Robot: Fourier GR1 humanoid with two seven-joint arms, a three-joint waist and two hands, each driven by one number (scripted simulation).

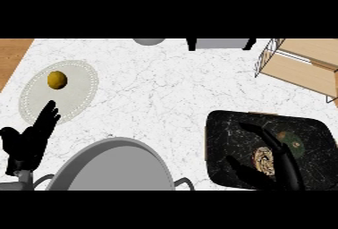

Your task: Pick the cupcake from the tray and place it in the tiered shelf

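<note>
The cupcake, tan with a swirled top, sits on the black marbled tray at the lower right. My right hand hovers over the tray, open. Its long fingers stretch past the cupcake's far side and its thumb lies on the near side; the fingers are not curled round it. A dark green round patch shows beside the cupcake, partly hidden by the hand. The tiered shelf, wooden boards in a wire frame, stands at the upper right. My left hand rests open at the left edge, fingers up.
A yellow lemon lies on a white round mat at the left. A large grey pot fills the lower middle. Two grey objects stand at the counter's far edge. The counter's wooden left edge shows at the upper left.
</note>
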